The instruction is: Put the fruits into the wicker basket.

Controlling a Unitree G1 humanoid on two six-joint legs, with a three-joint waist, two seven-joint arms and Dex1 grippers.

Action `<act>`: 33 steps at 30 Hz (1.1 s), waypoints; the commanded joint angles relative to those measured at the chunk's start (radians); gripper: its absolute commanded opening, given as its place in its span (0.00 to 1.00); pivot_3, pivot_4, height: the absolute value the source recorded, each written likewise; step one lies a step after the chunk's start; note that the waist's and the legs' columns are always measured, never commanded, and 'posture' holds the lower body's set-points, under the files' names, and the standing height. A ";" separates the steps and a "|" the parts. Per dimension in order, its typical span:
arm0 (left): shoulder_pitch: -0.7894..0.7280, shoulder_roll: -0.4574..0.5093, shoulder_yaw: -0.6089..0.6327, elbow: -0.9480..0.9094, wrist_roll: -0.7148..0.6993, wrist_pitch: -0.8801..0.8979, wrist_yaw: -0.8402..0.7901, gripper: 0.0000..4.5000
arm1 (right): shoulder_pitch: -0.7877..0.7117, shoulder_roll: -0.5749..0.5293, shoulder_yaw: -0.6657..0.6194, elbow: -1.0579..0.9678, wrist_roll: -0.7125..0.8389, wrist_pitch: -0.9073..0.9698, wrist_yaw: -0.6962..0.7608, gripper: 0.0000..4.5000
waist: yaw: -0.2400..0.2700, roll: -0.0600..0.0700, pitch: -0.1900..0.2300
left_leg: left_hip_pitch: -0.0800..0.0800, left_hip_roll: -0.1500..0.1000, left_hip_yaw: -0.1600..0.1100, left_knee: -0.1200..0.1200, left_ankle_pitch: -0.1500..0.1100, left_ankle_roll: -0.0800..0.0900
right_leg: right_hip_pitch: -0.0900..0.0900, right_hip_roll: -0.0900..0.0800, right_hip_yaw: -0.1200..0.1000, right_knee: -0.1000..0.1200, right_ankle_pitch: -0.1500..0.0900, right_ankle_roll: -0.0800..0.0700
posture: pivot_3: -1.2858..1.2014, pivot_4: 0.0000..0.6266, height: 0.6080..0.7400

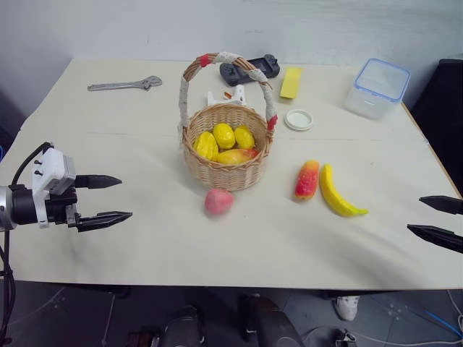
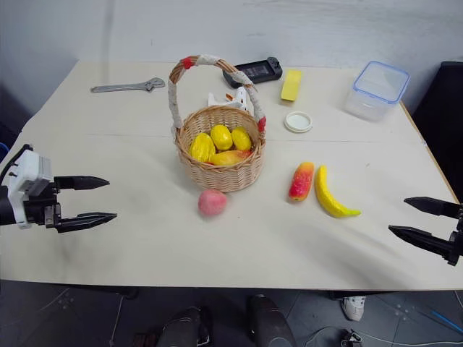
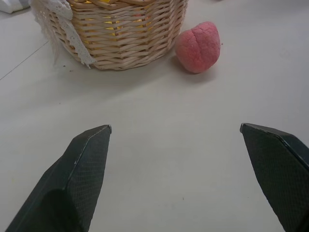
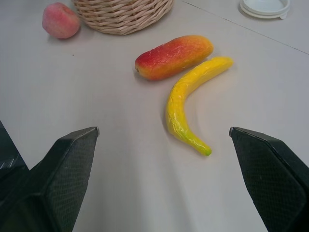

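Left gripper (image 1: 101, 199): fingers spread wide, nothing between them, hanging over the table (image 1: 130, 130) near its front edge. Ahead of its tips, well apart, sits the peach (image 1: 218, 201), just beside the near wall of the wicker basket (image 1: 227, 148).

Right gripper (image 2: 427, 220): also spread wide and holding nothing. In front of it, apart from the tips, lies the banana (image 4: 189, 99); just beyond the banana is the mango (image 4: 174, 56), the two side by side and nearly touching at one end. The basket lies farther off past both.

Basket already holds several yellow fruits (image 1: 224, 136) and an orange-red one. Three fruits remain on the table.

Risks, judged from this layout:
- Peach is round; a finger landing off-centre likely rolls it, or wedges it against the basket wall and shoves the light basket.
- Banana and mango lie close; wide jaws could straddle both, or nudge one while closing on the other.
- The tall arched handle (image 1: 217, 61) spans the opening; a drop path across it may snag.
- Both arms converging on the basket could collide.
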 commanded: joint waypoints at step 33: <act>-0.181 -0.371 -0.368 -0.244 0.080 0.190 0.445 1.00 | -0.142 0.026 0.084 -0.676 0.329 0.258 -0.270 0.99 | 0.005 0.001 0.000 | 0.000 0.000 -0.002 0.004 0.003 -0.001 | 0.002 0.002 0.001 0.006 0.002 0.005 | 0.52 0.24 1.00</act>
